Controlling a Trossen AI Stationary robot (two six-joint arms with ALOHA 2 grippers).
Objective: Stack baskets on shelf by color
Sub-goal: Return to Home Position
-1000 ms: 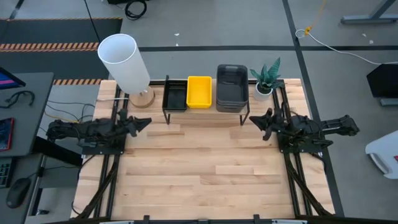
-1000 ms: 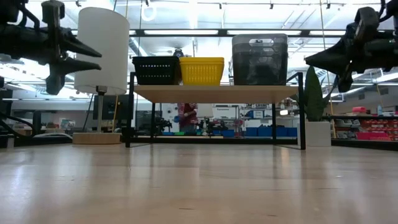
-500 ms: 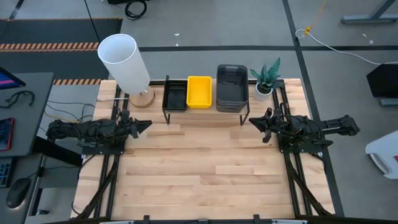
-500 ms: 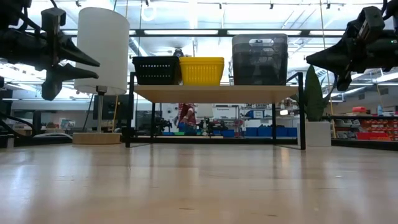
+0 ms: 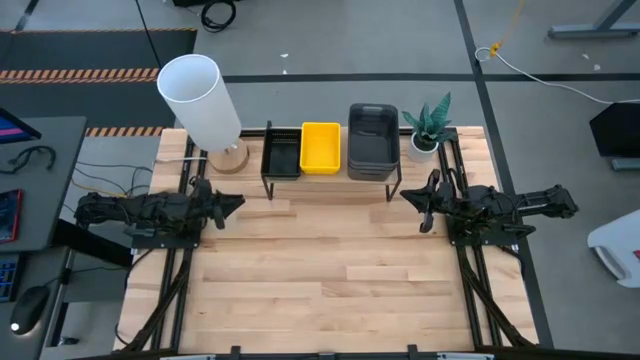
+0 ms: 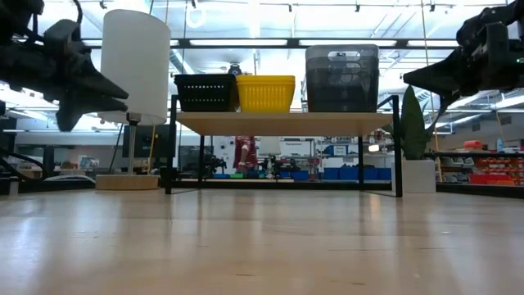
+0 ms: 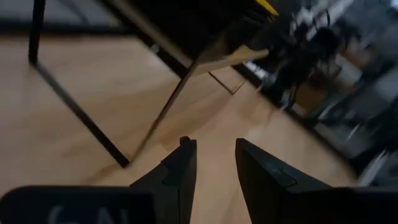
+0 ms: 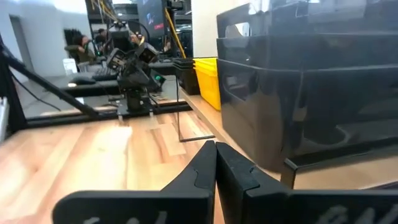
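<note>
Three basket stacks [image 6: 264, 93] — lengthwise across shelf [image 6: 282, 123]

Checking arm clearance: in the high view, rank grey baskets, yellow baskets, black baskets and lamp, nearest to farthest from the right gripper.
From the right gripper, beside the shelf's right end:
1. Grey baskets, shelf's right end.
2. Yellow baskets, shelf's middle.
3. Black baskets, shelf's left end.
4. Lamp, left of the shelf.
The left gripper hangs opposite.

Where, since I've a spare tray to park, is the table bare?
Bare: the tabletop in front of the shelf, between the left tool and right tool. Crowded: the shelf top, filled by baskets; lamp and plant flank it.
</note>
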